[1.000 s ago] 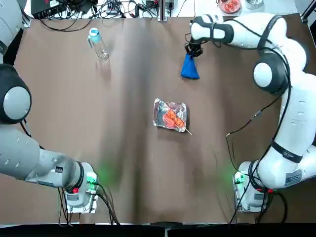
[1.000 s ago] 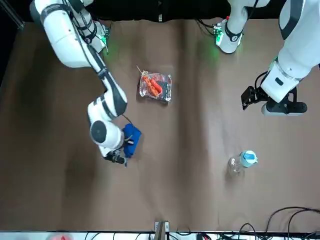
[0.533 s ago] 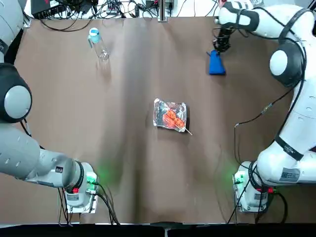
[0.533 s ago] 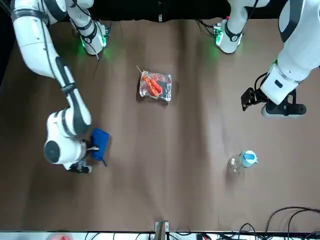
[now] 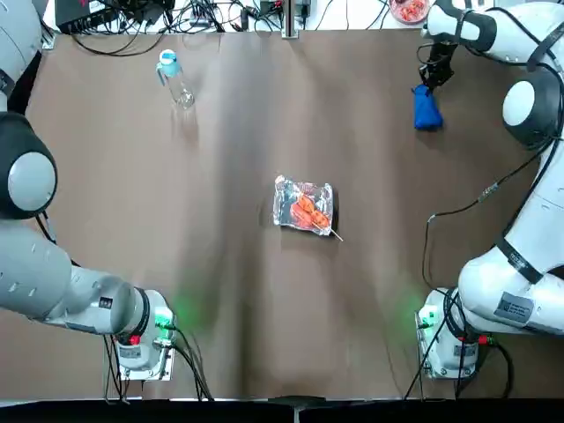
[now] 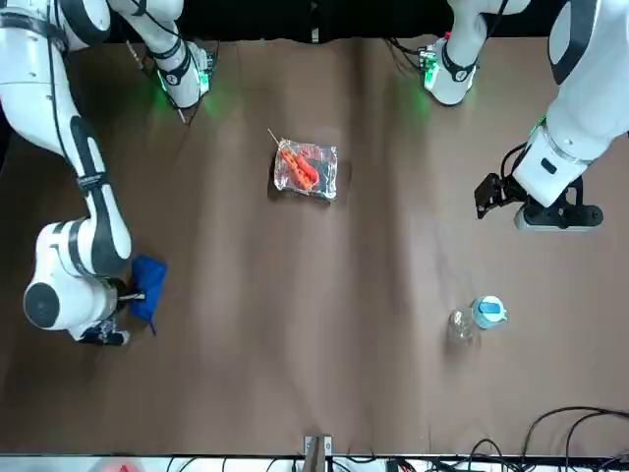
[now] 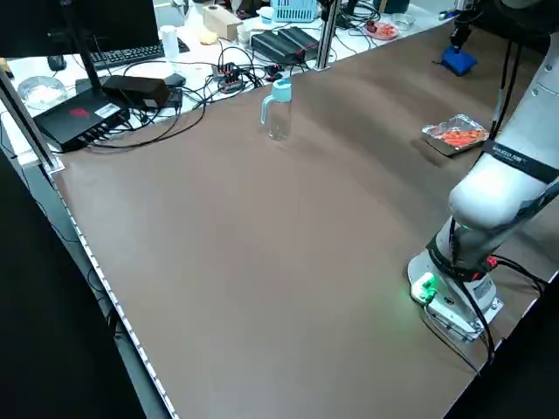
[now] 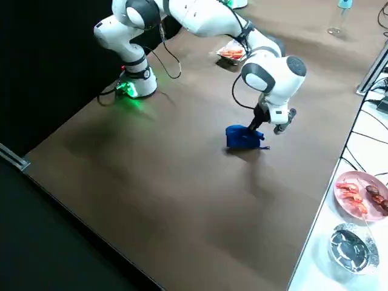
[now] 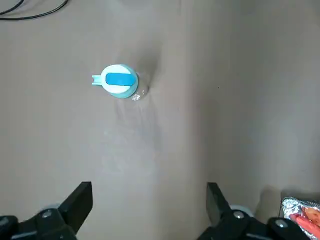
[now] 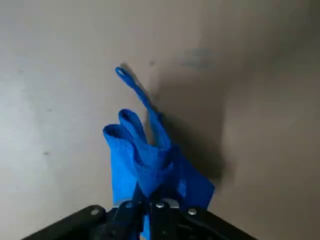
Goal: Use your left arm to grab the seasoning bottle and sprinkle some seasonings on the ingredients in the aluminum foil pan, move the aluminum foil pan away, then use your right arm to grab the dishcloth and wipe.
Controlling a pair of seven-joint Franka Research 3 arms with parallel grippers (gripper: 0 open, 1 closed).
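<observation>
R arm gripper (image 10: 145, 202): pinching cloth, far R of table
L arm gripper (image 9: 150, 200): spread, idle, high over L side
Dishcloth (image 10: 150, 165): bright blue, bunched, folds on top, thin loop sticking out
Foil pan (image 5: 302, 206): silver, crinkled, mid-table, red-orange chunks, skewer poking out
Seasoning bottle (image 5: 176, 79): clear, slim, lt-blue cap, upright, far L

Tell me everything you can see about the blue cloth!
The blue cloth is crumpled, with soft-looking folds and a thin loop poking out at one end. The right arm's claw pinches it shut, near the table's far edge, on the right arm's side. A shadow lies beside it on the brown table.
</observation>
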